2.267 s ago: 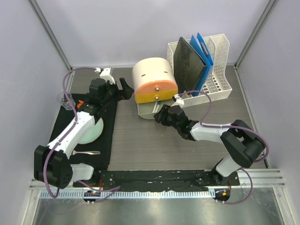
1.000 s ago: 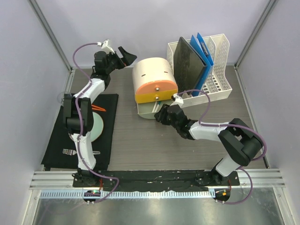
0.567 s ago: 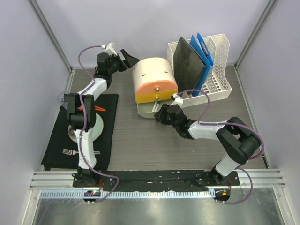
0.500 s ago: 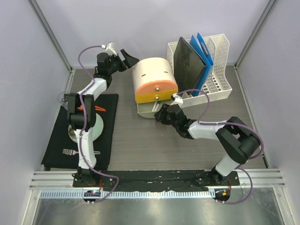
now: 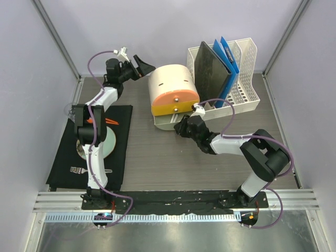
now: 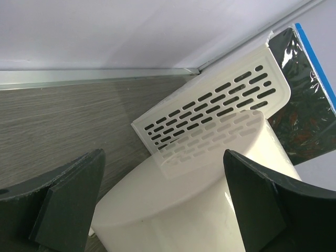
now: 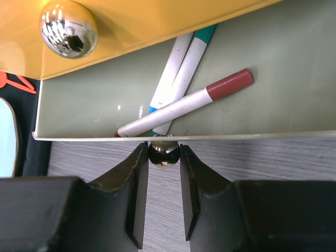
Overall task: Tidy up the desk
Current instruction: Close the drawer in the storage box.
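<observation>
With right gripper [image 7: 163,157] narrowed on the knob [image 7: 164,151], pinch squarely and push drawer [image 7: 294,105] straight far, keeping markers [image 7: 184,107] inside, with left gripper [image 6: 164,157] spread wide.

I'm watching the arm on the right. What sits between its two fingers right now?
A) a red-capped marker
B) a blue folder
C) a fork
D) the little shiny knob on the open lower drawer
D: in the right wrist view the small shiny knob on the front edge of the open lower drawer sits snug inside the right gripper, while the markers lie inside the drawer.
</observation>
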